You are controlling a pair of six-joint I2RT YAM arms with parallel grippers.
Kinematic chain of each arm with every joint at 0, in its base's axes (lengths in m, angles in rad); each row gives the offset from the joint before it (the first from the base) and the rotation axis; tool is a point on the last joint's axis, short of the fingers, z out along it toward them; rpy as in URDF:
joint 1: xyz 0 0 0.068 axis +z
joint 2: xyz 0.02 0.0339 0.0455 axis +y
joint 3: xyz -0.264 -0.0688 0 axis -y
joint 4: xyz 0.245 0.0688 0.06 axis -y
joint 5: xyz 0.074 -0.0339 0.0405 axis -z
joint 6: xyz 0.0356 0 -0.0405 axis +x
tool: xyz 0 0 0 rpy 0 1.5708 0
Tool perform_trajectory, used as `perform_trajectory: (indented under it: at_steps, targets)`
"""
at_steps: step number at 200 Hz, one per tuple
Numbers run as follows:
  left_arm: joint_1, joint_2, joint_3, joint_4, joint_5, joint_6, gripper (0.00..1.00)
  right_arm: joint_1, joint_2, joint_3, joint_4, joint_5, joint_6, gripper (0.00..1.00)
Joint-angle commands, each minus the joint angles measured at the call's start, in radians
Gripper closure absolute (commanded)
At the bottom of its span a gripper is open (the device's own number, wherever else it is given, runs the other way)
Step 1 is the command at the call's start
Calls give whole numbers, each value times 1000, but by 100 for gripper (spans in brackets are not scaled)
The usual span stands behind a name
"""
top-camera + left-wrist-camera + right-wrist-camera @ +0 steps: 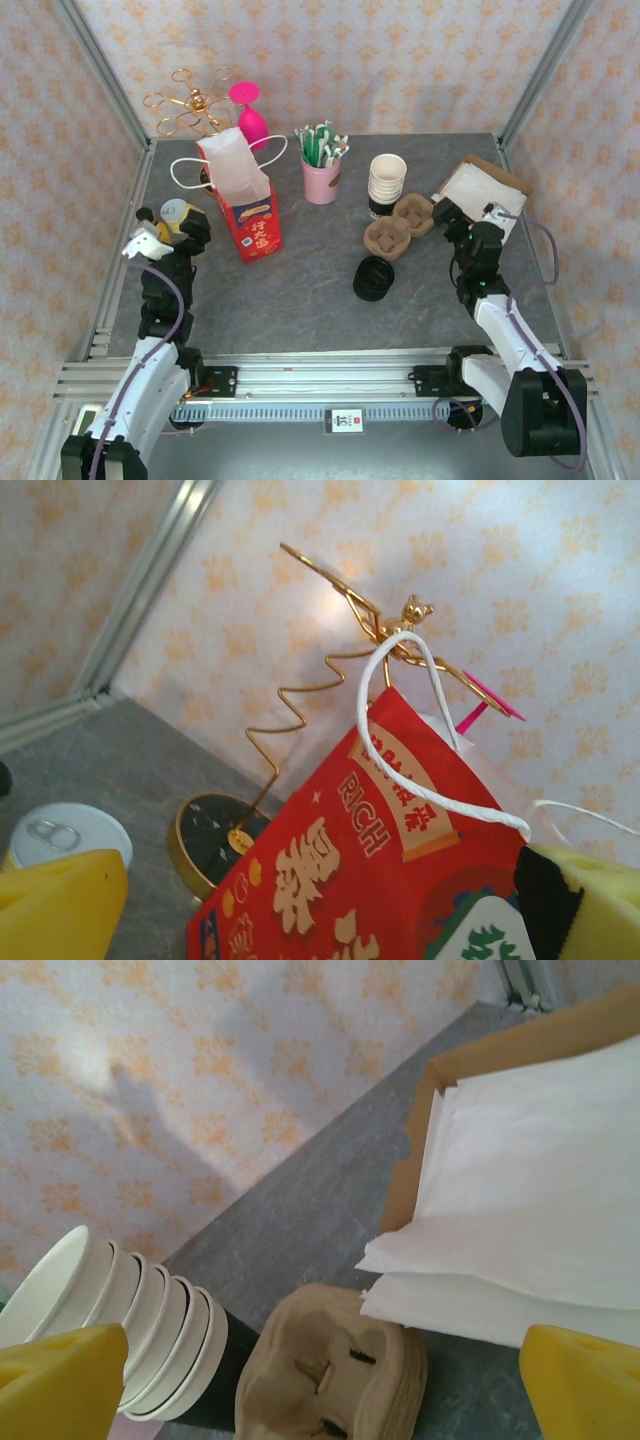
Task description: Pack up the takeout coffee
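currently the left hand (168,228) gapes wide and empty beside the red bag (250,222); the right hand (465,218), equally wide, hangs near the brown cup carriers (398,228).

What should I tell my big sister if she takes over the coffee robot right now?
Left gripper: open, gripping nothing, next to the red bag. A can sits right by its fingers.
Right gripper: open, gripping nothing, between the cup carriers and the box of white paper.
Things: the stack of lidless cups is behind the carriers. The pile of black lids is mid-table.
Done: nothing I can see. Cups and lids are apart.
Left: probably put a lid on one cup, then pack it, likely into the bag.
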Motion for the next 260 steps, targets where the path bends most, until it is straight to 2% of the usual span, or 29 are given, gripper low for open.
perform_trajectory:
  at_steps: [1, 19, 56, 83, 103, 120, 144, 164, 214, 260]
  targets:
    - [-3, -16, 98, -229, 103, -99, 1, 8, -20, 98, -172, -22, 32, 0]
    - [-46, -26, 138, -331, 109, -108, 1, 15, -11, 160, -275, -16, 17, 0]
    - [-187, -34, 263, -547, 34, -102, 1, 41, 22, 290, -458, -23, -20, 0]
    - [-262, -2, 353, -630, 53, -122, 1, 55, 62, 387, -548, -37, -32, 0]
    - [-340, 58, 437, -674, 50, -118, 1, 65, 110, 467, -609, -52, -45, 0]
    - [-445, 123, 511, -696, 5, -98, 1, 81, 157, 537, -649, -67, -56, 0]
    - [-587, 236, 626, -711, -69, -62, 1, 123, 226, 649, -713, -19, -67, 5]
    - [-659, 344, 712, -709, -95, -45, 1, 163, 312, 733, -742, 24, -71, 8]
    - [-727, 607, 901, -689, -54, 42, 1, 236, 541, 966, -864, 87, -87, 25]
    - [-731, 725, 945, -610, -29, 42, 1, 242, 695, 1104, -940, 112, -105, 42]
